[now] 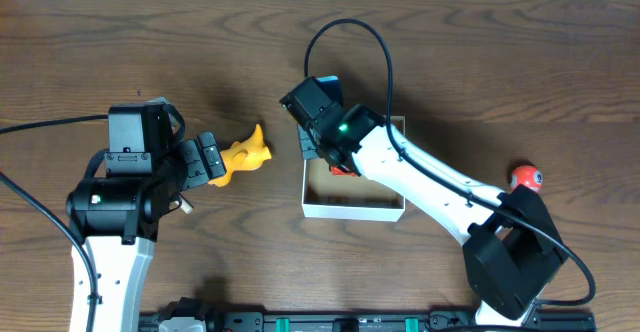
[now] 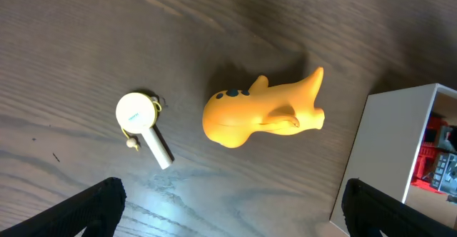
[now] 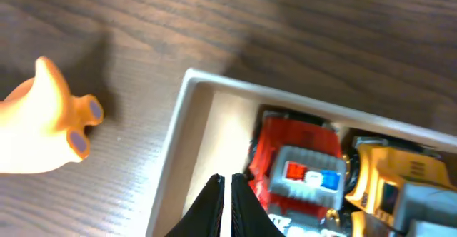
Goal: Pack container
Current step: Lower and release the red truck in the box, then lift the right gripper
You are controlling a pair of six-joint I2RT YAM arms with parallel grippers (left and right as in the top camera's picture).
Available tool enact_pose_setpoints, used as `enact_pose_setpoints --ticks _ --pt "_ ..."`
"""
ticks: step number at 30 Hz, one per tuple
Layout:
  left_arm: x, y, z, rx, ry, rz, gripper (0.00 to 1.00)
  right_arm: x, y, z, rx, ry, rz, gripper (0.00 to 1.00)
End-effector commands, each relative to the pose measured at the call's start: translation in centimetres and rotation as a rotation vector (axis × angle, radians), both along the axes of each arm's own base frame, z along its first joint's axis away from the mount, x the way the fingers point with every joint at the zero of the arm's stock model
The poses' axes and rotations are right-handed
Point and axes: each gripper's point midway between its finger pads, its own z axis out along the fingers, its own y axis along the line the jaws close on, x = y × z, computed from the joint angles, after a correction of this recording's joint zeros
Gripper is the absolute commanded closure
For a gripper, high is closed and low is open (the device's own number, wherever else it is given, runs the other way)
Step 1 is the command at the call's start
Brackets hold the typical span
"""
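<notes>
The container (image 1: pixel 352 209) is a small white-walled box with a tan inside, right of the table's middle. It holds a red toy truck (image 3: pixel 300 167) and a yellow toy truck (image 3: pixel 394 181). My right gripper (image 3: pixel 228 194) is shut and empty, its tips above the container's left part next to the red truck; overhead it sits over the box's far left corner (image 1: pixel 314 148). A yellow animal toy (image 2: pixel 264 112) lies on the table left of the container (image 2: pixel 389 148). My left gripper (image 2: pixel 232 208) is open and empty, high above the table near the yellow toy (image 1: pixel 245 154).
A small white round tag with a short handle (image 2: pixel 141 123) lies on the wood left of the yellow toy. A red-orange ball (image 1: pixel 524 179) lies at the right, beside the right arm's base. Black cables run to both arms.
</notes>
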Motion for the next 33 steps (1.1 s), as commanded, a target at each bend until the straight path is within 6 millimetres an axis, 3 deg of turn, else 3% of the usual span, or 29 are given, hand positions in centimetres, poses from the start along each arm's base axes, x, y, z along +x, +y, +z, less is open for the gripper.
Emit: enact_pose_setpoints --ticks 1,18,33 --pt "0.2 0.1 0.6 0.001 -0.015 0.009 0.02 -0.1 0.6 1.0 0.014 -0.02 0.02 0.94" --pt "0.2 0.1 0.6 0.001 -0.015 0.009 0.02 0.2 0.4 -5.3 -0.045 0.067 -0.074 0.94" --pt "0.2 0.1 0.6 0.0 -0.014 0.009 0.02 1.3 -1.0 -5.8 -0.085 0.016 -0.186 0.94"
